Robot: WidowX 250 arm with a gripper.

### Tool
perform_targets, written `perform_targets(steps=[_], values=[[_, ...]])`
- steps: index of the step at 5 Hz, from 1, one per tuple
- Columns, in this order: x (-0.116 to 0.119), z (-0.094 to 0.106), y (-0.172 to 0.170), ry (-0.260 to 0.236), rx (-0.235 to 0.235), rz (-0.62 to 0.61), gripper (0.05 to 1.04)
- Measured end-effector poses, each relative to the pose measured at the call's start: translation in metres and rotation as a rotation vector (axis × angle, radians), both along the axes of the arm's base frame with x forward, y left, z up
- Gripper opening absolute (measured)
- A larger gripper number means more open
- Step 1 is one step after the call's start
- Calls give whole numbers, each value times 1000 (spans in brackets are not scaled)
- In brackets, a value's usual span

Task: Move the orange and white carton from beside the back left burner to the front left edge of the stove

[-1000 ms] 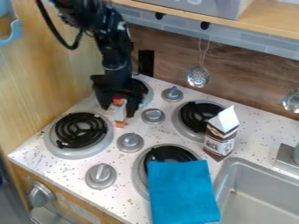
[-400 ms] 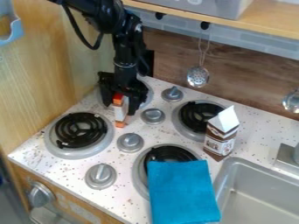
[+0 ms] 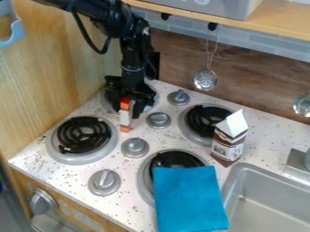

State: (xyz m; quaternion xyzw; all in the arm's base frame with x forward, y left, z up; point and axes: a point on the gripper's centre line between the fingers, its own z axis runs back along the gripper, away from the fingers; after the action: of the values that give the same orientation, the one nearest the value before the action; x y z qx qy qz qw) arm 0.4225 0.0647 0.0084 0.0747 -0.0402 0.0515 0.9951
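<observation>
Gripper [image 3: 126,113] located far left at upright orange-and-white container [image 3: 125,118]; whether pinching it, cannot tell. Hazard: off-centre contact could topple container.

The end effector [image 3: 126,108] hides most of the burner behind it [image 3: 155,105]. The blue cloth [image 3: 189,199] covers part of another burner [image 3: 143,181]. The picture edge crops the sink [image 3: 266,208]. Carton [image 3: 229,142] print: too small to resolve.

I see bright, soft light on the white speckled countertop [image 3: 269,131], with pale reflections in the grey metal sink [image 3: 269,206] at lower right.
</observation>
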Motion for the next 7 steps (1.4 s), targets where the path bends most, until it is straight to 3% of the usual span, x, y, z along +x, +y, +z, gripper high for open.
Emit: perform_targets(steps=[1,3,4,5,7], values=[[1,0,2,-6,13,-2,421],[-10,-1,1,-9,12,-7,396],[-18,16,-5,-41,-12,1,396],[-32,48,-12,-115,-41,4,396],[-68,81,-24,-187,-84,-21,396]])
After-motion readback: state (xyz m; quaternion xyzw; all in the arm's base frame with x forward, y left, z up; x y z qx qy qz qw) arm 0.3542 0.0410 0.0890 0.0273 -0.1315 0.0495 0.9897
